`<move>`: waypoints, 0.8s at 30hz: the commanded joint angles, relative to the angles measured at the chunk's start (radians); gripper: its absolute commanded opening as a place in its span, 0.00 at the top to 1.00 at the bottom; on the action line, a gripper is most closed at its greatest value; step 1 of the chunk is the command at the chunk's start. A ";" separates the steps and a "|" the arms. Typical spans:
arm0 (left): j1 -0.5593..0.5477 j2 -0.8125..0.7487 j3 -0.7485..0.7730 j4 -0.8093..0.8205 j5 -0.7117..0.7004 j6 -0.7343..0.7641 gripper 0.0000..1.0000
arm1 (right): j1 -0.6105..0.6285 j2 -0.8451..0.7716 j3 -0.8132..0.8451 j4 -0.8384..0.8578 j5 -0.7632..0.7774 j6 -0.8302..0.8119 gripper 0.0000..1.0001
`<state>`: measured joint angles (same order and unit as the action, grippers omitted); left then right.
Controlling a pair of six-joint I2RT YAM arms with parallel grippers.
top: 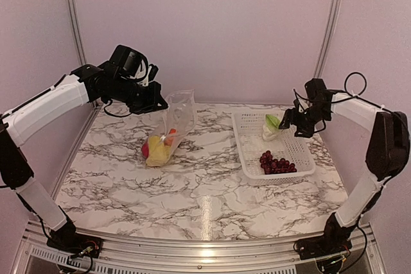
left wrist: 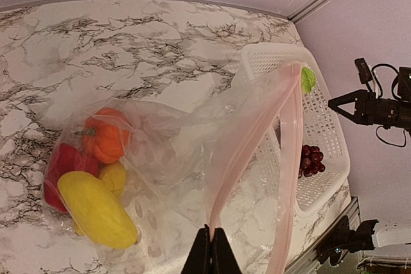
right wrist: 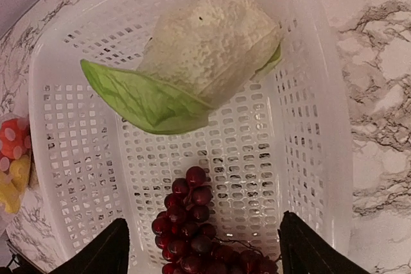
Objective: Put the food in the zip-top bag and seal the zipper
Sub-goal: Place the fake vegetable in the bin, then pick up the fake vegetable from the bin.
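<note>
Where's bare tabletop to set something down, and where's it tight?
Free: marble table between the clear plastic zip-top bag and the white lattice basket, plus the whole near strip. Tight: the basket, holding the white cauliflower and dark purple grape bunch.

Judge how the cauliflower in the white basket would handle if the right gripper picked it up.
The cauliflower looks bumpy and matte, so it is probably not slippery. Its green leaf sticks out thin and would likely flex if pinched alone. Lopsided and lying loose in the basket, it may rock or turn when nudged.
</note>
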<state>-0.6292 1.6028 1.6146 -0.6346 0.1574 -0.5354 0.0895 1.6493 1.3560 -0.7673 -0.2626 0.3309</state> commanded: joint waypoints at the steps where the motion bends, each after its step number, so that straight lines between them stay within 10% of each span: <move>1: 0.006 -0.010 -0.007 0.005 0.001 0.003 1.00 | -0.013 0.055 -0.015 0.141 -0.059 0.082 0.20; 24: 0.006 -0.051 -0.034 -0.020 -0.020 0.018 1.00 | -0.008 0.304 0.103 0.346 -0.022 0.345 0.17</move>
<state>-0.6292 1.5875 1.6028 -0.6357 0.1513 -0.5327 0.0830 1.9209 1.4555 -0.4988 -0.3058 0.6193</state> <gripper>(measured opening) 0.016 0.829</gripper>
